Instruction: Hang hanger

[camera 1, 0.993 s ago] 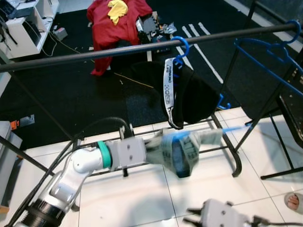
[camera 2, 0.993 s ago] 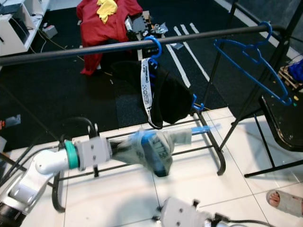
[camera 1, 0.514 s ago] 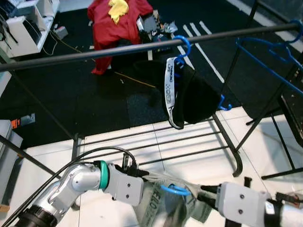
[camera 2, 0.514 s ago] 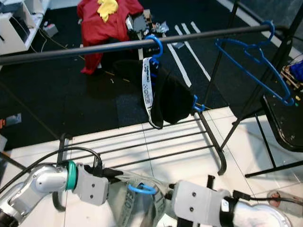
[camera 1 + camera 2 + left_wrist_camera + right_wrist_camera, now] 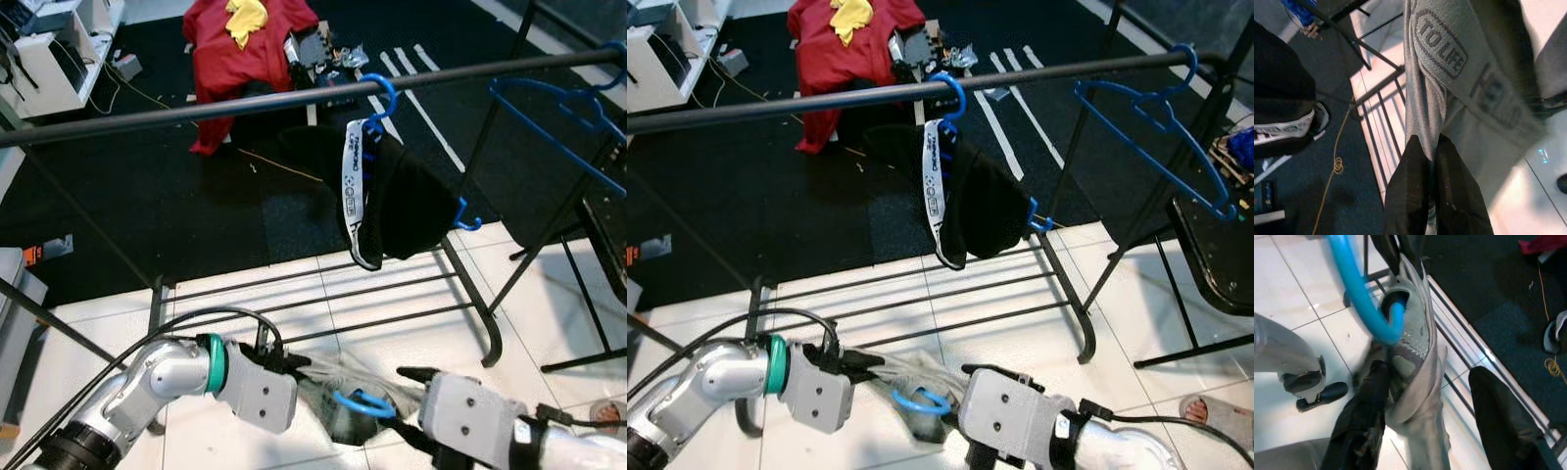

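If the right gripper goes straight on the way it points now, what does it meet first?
Most likely the grey garment on the blue hanger, which already lies between the jaws of the right gripper. Beyond it come the lower bars of the clothes rack, though depth is hard to judge.

**Where each camera looks**

The two head cameras look forward and down from above the clothes rail (image 5: 294,98). They face the white tiled floor (image 5: 392,323) and the dark carpet (image 5: 196,196) behind it. Both show the same scene, slightly shifted sideways. The left wrist camera is very close to the grey garment (image 5: 1449,73) and looks along it toward the rack's lower bars (image 5: 1376,127). The right wrist camera is also very near and faces the same garment and the blue hanger hook (image 5: 1364,298). All four views share the garment and the lower bars.
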`<state>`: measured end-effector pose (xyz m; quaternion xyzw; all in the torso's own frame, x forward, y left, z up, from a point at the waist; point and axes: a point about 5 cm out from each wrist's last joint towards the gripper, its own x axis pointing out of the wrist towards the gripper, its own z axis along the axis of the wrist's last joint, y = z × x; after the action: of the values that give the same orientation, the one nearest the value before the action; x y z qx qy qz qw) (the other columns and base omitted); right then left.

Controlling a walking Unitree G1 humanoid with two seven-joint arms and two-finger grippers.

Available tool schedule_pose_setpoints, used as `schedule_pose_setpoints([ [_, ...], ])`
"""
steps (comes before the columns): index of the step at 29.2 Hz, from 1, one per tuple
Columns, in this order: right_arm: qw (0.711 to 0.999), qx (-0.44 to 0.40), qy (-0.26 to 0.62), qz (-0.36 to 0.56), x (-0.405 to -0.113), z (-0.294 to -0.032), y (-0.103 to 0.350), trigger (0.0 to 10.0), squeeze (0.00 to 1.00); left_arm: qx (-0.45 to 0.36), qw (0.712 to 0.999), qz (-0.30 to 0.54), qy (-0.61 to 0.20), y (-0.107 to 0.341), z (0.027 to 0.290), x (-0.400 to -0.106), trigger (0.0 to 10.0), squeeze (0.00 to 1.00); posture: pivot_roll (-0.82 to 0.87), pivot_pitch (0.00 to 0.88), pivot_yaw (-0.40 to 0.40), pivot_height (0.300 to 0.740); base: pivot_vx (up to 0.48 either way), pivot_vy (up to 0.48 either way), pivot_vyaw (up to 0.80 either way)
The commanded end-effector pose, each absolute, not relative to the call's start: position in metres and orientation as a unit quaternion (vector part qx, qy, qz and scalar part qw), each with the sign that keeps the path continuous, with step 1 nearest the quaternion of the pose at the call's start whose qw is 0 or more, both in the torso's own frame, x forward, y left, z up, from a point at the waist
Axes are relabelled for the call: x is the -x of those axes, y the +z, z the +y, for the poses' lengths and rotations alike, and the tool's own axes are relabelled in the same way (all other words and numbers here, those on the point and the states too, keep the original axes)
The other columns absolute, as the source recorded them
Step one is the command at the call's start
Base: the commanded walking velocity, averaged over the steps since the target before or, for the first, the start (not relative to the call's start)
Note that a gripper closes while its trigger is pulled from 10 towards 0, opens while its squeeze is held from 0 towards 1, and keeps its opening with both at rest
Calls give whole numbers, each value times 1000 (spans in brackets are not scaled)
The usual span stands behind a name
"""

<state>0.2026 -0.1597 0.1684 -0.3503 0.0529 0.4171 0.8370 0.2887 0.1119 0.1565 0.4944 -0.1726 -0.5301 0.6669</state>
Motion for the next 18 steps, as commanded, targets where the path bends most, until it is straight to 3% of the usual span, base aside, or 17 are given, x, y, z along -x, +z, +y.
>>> schedule_pose_setpoints([
  [1,833,347,426,64,-200,-157,160,10000,0,-489,669,-175,-532,155,114,-287,10000,0,-305,235,176,740,0,0,0],
  [5,836,349,417,76,-208,-156,145,10000,0,-486,669,-189,-530,163,112,-286,10000,0,-292,234,177,740,0,0,0],
  [6,838,351,411,79,-212,-157,140,4392,0,-485,670,-192,-529,165,112,-286,10000,0,-277,232,178,740,0,0,0],
  [7,838,351,411,79,-212,-157,140,4392,0,-485,670,-192,-529,165,112,-286,10000,0,-277,232,178,740,0,0,0],
  [8,841,350,405,79,-215,-157,138,1412,0,-485,670,-194,-528,166,112,-286,10000,0,-277,232,178,740,0,0,0],
  [9,843,350,402,78,-217,-157,137,0,0,-484,670,-195,-527,168,113,-286,10000,0,-277,232,178,740,0,0,0],
  [18,850,350,389,61,-223,-156,139,0,0,-487,669,-198,-524,169,113,-287,10000,0,-273,230,178,740,0,0,0],
])
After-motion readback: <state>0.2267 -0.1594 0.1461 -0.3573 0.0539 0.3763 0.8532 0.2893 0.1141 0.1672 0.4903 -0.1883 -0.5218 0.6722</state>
